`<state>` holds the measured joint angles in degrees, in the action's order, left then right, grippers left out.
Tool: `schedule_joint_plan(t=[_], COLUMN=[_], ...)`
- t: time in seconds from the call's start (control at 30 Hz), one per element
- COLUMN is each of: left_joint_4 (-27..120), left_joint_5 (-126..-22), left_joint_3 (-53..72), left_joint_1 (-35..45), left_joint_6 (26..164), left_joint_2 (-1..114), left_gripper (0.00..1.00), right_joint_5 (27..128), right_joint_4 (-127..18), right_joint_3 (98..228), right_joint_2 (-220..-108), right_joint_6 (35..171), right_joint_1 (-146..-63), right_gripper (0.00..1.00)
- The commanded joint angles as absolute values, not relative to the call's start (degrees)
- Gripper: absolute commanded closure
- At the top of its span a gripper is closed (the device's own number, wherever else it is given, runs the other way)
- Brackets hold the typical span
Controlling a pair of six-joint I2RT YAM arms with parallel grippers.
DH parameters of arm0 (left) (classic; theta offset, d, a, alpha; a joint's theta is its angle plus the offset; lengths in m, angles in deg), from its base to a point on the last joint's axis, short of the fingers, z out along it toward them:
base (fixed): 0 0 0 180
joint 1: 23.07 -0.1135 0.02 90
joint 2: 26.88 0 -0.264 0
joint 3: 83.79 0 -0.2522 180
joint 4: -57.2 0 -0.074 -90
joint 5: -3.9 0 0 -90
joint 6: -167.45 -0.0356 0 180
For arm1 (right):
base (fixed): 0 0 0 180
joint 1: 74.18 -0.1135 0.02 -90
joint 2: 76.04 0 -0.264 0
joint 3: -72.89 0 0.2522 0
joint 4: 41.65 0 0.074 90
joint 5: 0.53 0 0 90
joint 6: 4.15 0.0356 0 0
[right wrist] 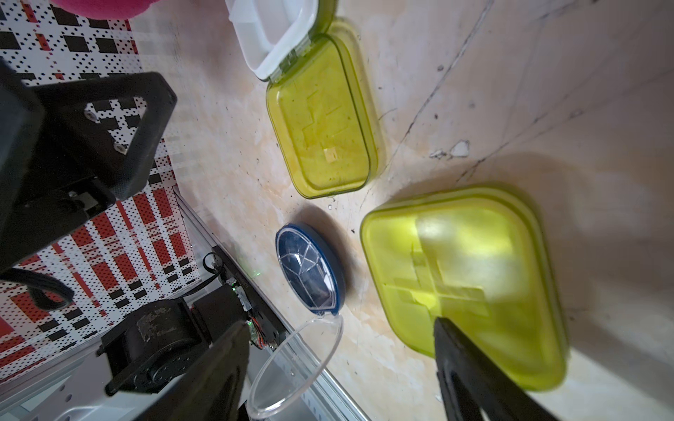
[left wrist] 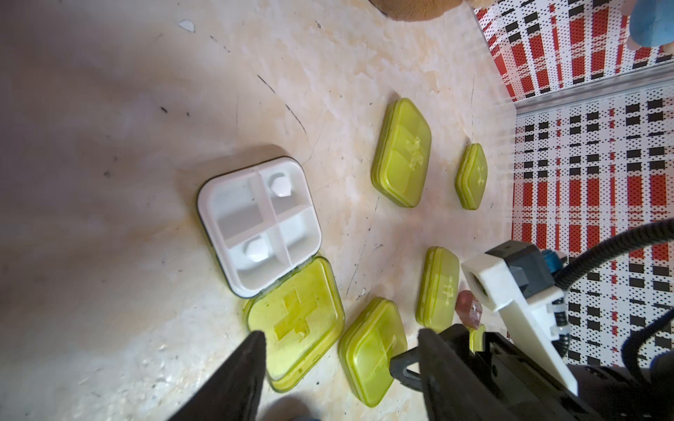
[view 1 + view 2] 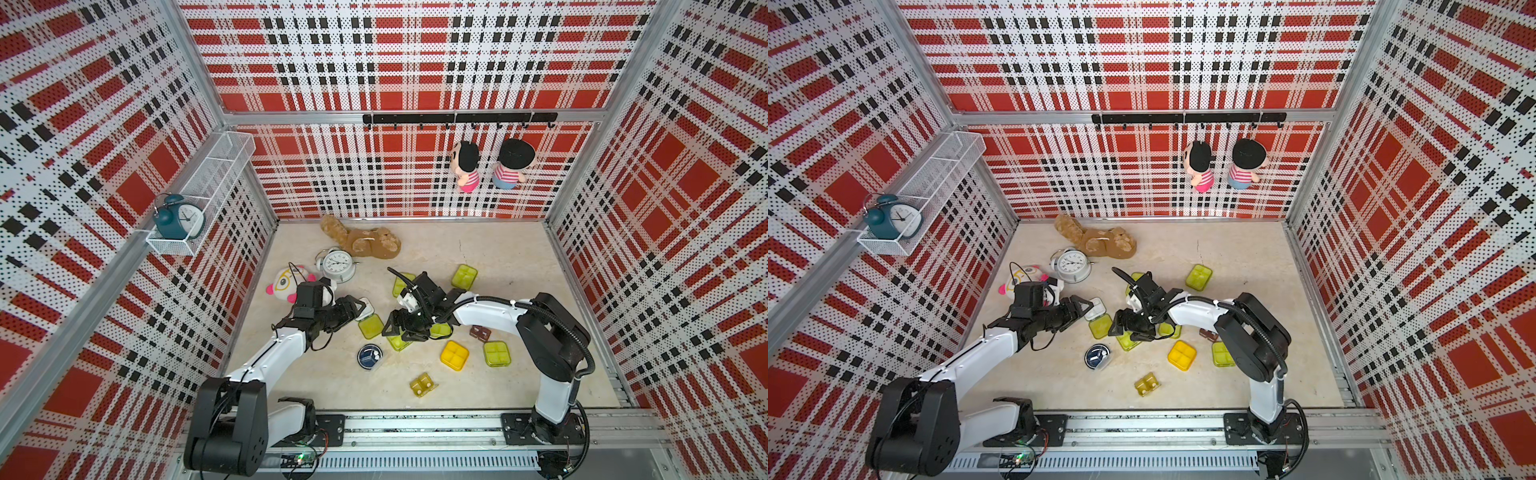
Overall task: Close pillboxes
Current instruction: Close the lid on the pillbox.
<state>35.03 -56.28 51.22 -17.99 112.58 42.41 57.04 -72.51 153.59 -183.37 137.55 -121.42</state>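
Left end effector (image 2: 341,333) partly open, empty — right end effector (image 1: 341,324) open, empty too.

- Perforated walls (image 3: 415,62), printed in red, white and black plaid, enclose three sides.
- The worktop (image 3: 498,257) is pale, marbled and lightly scuffed.
- A white wire shelf (image 3: 216,166) hangs on the left wall.
- A black hook rail (image 3: 457,118) runs across the back wall.
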Motion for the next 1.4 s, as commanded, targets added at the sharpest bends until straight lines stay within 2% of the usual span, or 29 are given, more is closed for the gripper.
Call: schedule_joint_plan(t=[0.0,0.57,1.37], left_joint_4=[33.8,32.4,35.5], left_joint_5=[-55.3,-55.6,-56.0], left_joint_3=[50.0,50.4,50.0], left_joint_1=[-18.8,-19.7,-19.7], left_joint_6=[110.5,110.1,113.0], left_joint_2=[42.5,40.8,42.0], left_gripper=[0.32,0.32,0.32], right_joint_5=[58.7,58.8,57.1], right_joint_4=[-72.4,-72.2,-72.1], right_joint_3=[153.4,157.2,157.4], right_joint_2=[-185.6,-186.8,-186.2], right_joint_6=[137.9,135.9,135.9], right_joint_1=[-121.7,-121.0,-125.0], right_gripper=[0.18,0.18,0.17])
